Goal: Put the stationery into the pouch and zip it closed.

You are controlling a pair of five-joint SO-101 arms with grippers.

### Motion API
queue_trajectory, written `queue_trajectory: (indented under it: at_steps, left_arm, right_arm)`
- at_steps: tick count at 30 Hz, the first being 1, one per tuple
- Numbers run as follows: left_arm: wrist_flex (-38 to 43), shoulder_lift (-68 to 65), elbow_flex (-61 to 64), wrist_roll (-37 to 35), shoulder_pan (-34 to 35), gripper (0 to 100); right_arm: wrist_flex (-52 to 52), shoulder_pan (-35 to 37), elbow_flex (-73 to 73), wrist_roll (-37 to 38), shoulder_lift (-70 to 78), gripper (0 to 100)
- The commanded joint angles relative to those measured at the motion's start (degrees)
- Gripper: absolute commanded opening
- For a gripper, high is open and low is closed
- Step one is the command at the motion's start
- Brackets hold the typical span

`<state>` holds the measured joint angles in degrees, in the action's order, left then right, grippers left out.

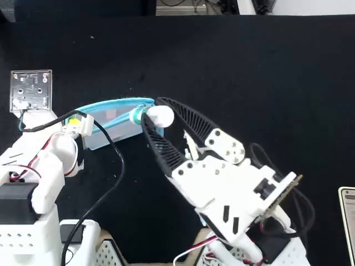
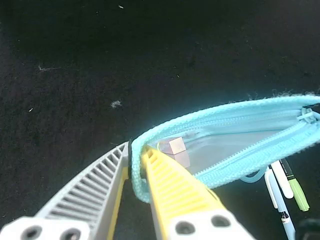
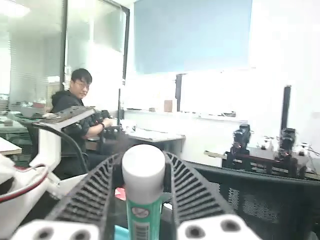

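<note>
1. High view: we see the light-blue pouch [image 1: 113, 113] held above the black tabletop [image 1: 249, 66], in its left half, about midway between the far and near edges.
2. Same view: the left gripper [image 1: 77, 124] meets the pouch's left end. The black-fingered right gripper [image 1: 151, 111] sits at the pouch's right end, clenched on a glue stick [image 1: 158, 116] whose teal body points towards the pouch.
3. The left wrist view adds the grip itself. The left gripper [image 2: 136, 150] pinches the rim of the pouch [image 2: 225, 120] between a yellow finger and a grey one.
4. This closer view also lets us look into the pouch: the zip [image 2: 240, 160] stands open and a small pale cube [image 2: 176, 145] lies within.
5. Pens [image 2: 281, 182] and a green-capped marker [image 2: 299, 197] show by the pouch's other end; we cannot tell whether they lie inside it or beside it.
6. The right wrist view adds the hold on the stick. The right gripper [image 3: 143, 157] clasps the glue stick [image 3: 143, 172] with its white cap standing past the fingertips.
7. High view, surroundings: a board sits on the left arm near the left edge, and a pale card [image 1: 348, 208] lies at the right edge towards the near corner.
</note>
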<state>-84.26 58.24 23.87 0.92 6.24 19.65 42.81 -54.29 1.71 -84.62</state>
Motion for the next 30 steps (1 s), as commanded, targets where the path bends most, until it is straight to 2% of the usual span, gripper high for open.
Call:
queue_trajectory:
  at_steps: [1,10,17,24,30]
  left_arm:
    - [0.18,-0.44,2.59,0.26,-0.04,3]
    - [0.18,-0.44,2.59,0.26,-0.04,3]
    - [0.18,-0.44,2.59,0.26,-0.04,3]
    - [0.18,-0.44,2.59,0.26,-0.04,3]
    - [0.18,-0.44,2.59,0.26,-0.04,3]
  right_arm:
    - [-2.99,1.49,-1.45,0.00,-0.04,1.1]
    - [-12.84,1.58,-9.45,0.00,0.04,1.1]
    - [-12.66,8.70,-9.98,0.09,0.04,1.1]
    - [-12.92,7.03,-10.59,0.18,1.45,1.1]
    - [-16.09,7.03,-9.98,0.18,8.31,1.1]
